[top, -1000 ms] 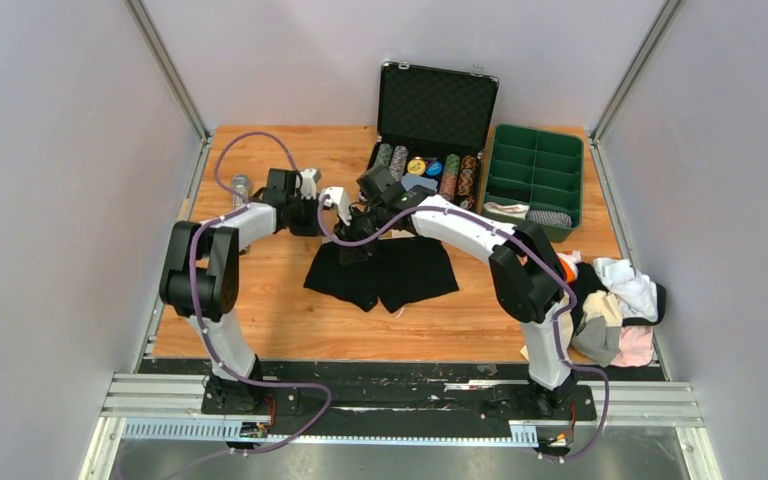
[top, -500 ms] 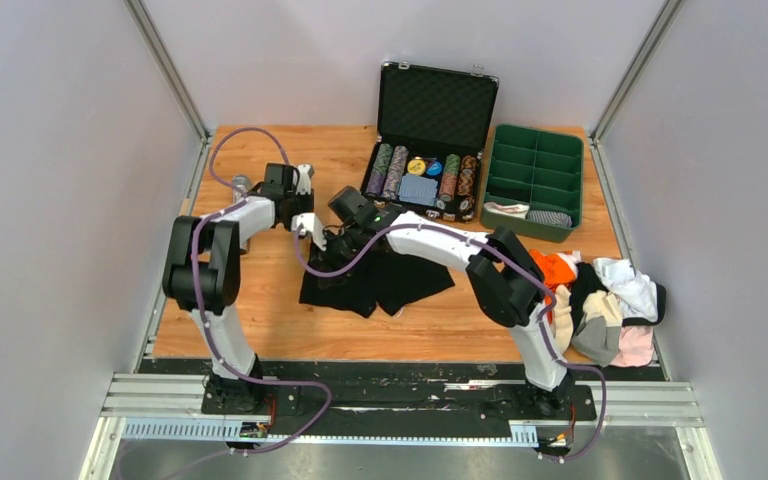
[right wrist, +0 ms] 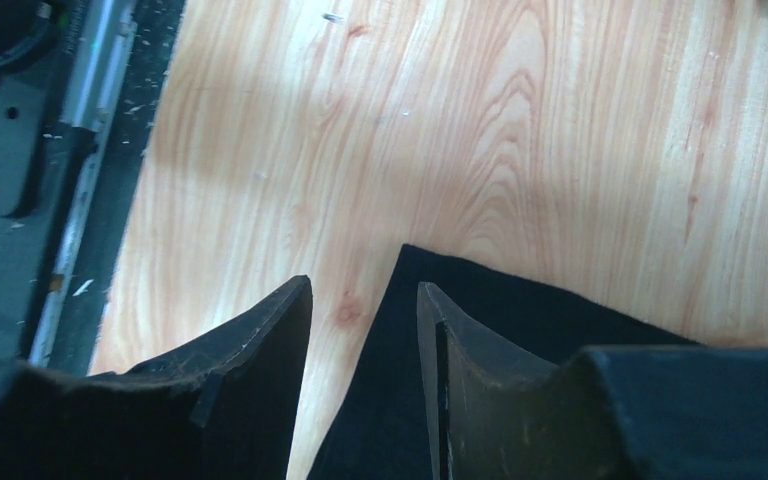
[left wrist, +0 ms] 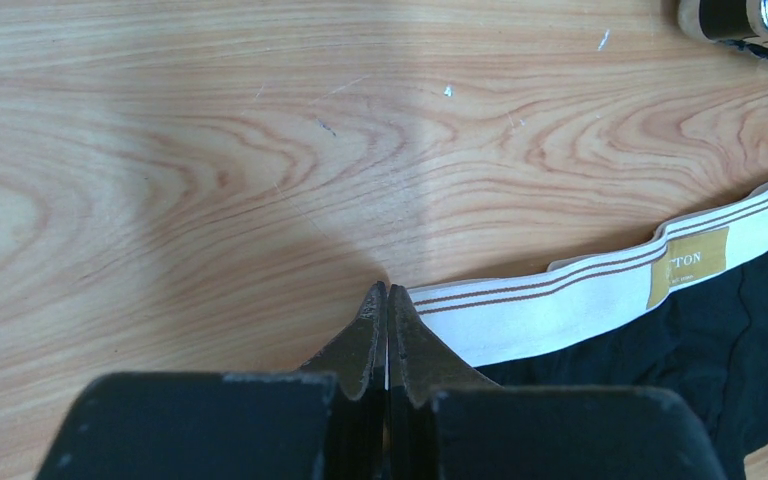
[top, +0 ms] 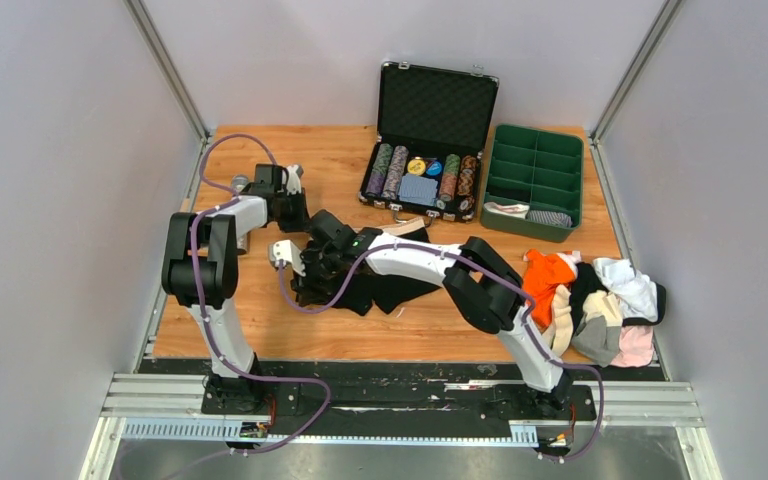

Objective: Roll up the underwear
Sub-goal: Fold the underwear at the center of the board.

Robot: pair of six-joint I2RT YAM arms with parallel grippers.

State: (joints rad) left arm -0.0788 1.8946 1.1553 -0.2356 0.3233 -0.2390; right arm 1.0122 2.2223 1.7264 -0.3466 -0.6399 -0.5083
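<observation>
Black underwear (top: 400, 293) lies nearly flat left of centre on the desk (top: 260, 330), the left pincer (left wrist: 387, 300) closed at its white waistband (left wrist: 560, 300) and the right pincer (right wrist: 363, 290) parted over a hem, which needs smoothing flat before a tight roll.

Nearly flat black underwear (top: 396, 291) with white waistband (left wrist: 560, 297)

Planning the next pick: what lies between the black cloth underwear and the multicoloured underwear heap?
Top view: only the right arm's black elbow above bare wooden table, between the black cloth underwear and the multicoloured underwear heap.
</observation>
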